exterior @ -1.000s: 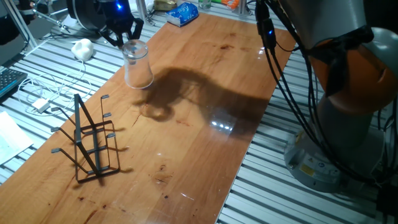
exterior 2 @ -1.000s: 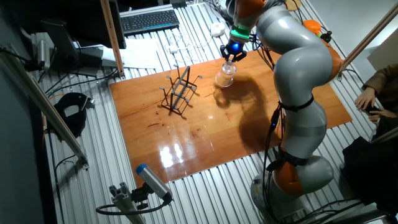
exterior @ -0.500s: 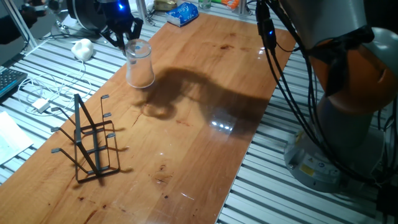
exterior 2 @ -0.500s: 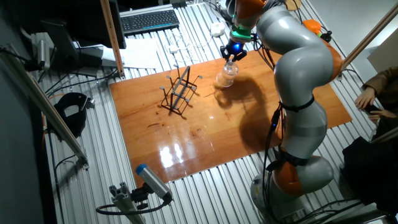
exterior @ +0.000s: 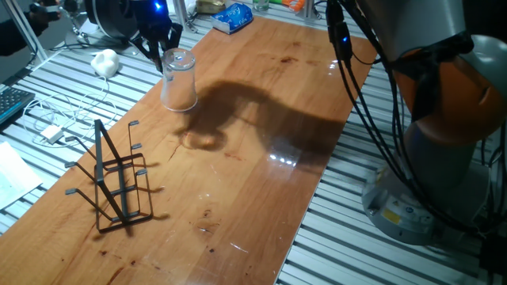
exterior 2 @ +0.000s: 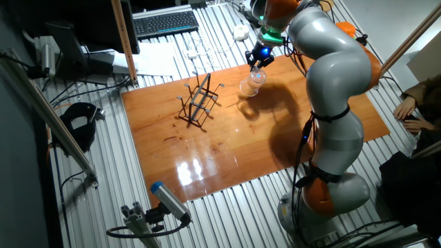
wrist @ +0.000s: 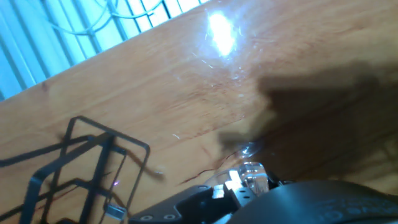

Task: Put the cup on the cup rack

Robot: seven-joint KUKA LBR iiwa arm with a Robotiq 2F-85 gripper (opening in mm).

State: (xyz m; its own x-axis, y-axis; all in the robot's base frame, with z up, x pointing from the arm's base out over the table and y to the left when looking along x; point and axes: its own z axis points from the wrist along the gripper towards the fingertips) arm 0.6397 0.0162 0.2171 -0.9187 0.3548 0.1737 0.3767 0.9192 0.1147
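1. The cup (exterior: 178,81) is a clear tumbler, held up off the wooden table (exterior: 261,119) near its far left edge, tilted a little, with its own faint shadow on the wood below and to the right
2. The gripper (exterior: 161,46) comes down from above and its dark fingers (exterior: 153,45) pinch the cup's base – closed on the glass, not spread wide; a blue light glows just above them
3. In the other fixed view the cup (exterior 2: 250,83) hangs under the gripper (exterior 2: 257,58) at the table's far edge, beside the grey arm (exterior 2: 331,62)
4. The cup rack (exterior: 113,180) – black thin wire, slanted bars, short pegs – stands on the table well apart from the cup, toward the near left corner
5. The hand view shows the rack (wrist: 74,168) at lower left and a bit of clear glass (wrist: 252,173) at the bottom edge
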